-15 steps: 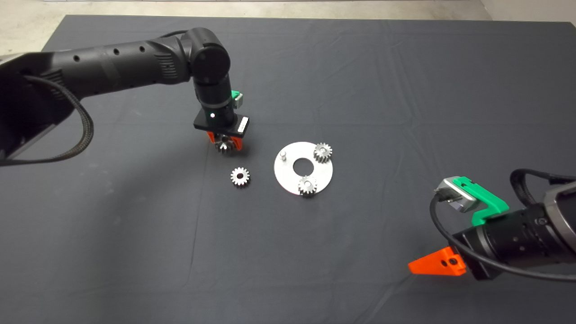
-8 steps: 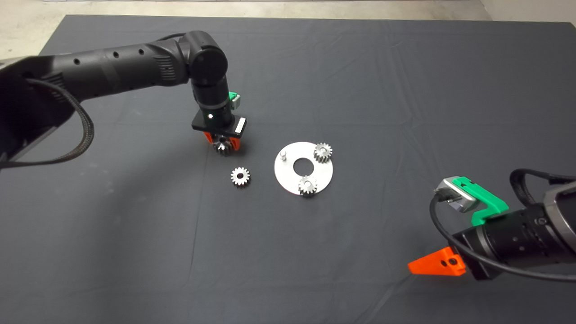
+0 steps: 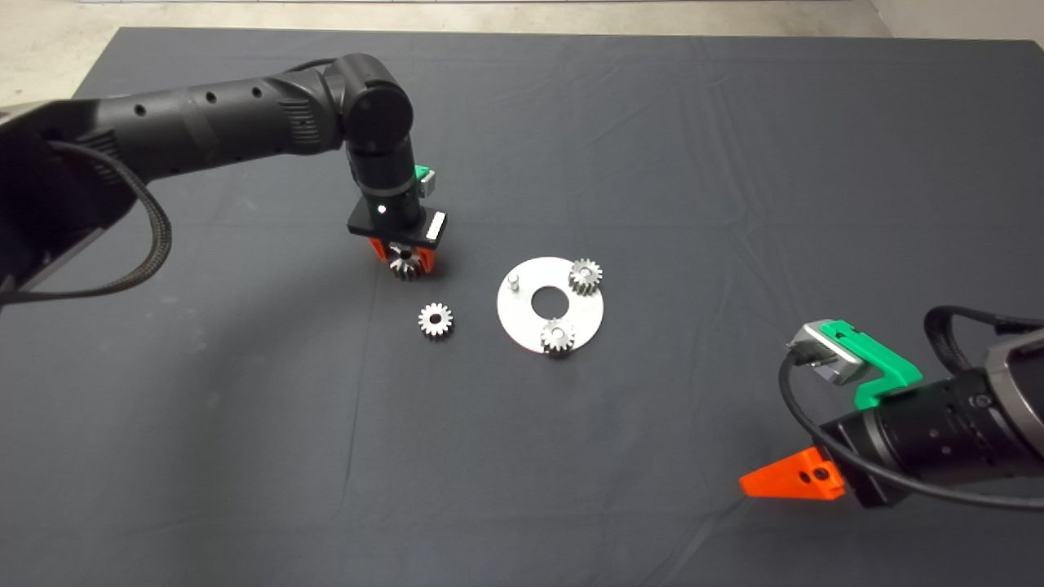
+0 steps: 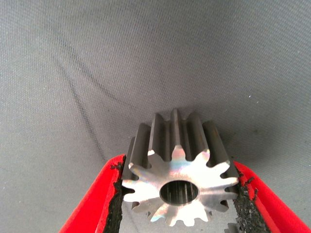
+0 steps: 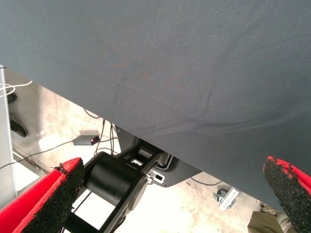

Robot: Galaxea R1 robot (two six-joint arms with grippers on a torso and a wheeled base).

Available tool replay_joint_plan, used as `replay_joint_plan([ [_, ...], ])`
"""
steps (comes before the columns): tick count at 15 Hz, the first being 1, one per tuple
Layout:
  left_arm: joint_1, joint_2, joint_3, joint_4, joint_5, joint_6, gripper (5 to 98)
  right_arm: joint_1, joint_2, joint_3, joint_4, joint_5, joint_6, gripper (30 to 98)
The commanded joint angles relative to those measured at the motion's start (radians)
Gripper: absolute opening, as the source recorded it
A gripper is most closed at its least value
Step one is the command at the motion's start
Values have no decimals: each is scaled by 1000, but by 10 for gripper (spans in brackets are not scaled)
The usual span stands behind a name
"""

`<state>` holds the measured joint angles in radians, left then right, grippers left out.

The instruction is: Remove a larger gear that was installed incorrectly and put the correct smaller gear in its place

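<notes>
My left gripper [image 3: 404,262] is shut on the larger gear [image 3: 403,264], left of the round silver plate [image 3: 589,314]. In the left wrist view the larger gear [image 4: 177,179] sits between the two black pads [image 4: 115,208], low over the mat. The smaller gear [image 3: 435,320] lies loose and flat on the mat, just in front of the left gripper. The plate carries two matching small gears [image 3: 585,275] [image 3: 558,335] and one bare peg [image 3: 514,281]. My right gripper [image 3: 787,481] waits at the lower right, open and empty [image 5: 172,165].
The dark mat [image 3: 652,163] covers the table, with pale floor beyond its far edge. The right wrist view shows the mat's edge with the floor, cables and a black robot base [image 5: 116,182] beyond it.
My left gripper has shifted slightly left, away from the plate, with the larger gear still in it. The plate, the loose gear and the right arm have not moved.
</notes>
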<state>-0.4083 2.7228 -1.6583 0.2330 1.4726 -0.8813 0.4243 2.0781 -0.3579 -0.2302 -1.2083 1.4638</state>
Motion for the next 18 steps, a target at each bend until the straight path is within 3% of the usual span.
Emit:
replay_joint_plan([
  [1, -27, -10, -24, -1, 18, 2, 493, 19, 1, 7, 26, 3, -2, 978],
  [4, -31, -19, -53, -9, 54, 5, 493, 16, 1, 7, 26, 2, 0, 978],
  [5, -34, -21, -35, -9, 57, 5, 493, 15, 1, 7, 25, 1, 0, 978],
  [6, -45, -22, 7, -11, 54, 2, 493, 13, 3, 6, 24, 1, 0, 978],
  [8, -108, -16, 89, -11, 45, -23, 493, 13, 3, 5, 23, 1, 0, 978],
  [11, -126, -11, 103, -11, 12, -58, 493, 13, -2, 5, 23, 1, -2, 978],
  [16, -158, 21, 114, -46, 12, -62, 493, 13, 3, 5, 23, 1, -2, 978],
  [18, -158, 10, 145, -46, 14, -97, 493, 13, 3, 5, 23, 0, -2, 978],
])
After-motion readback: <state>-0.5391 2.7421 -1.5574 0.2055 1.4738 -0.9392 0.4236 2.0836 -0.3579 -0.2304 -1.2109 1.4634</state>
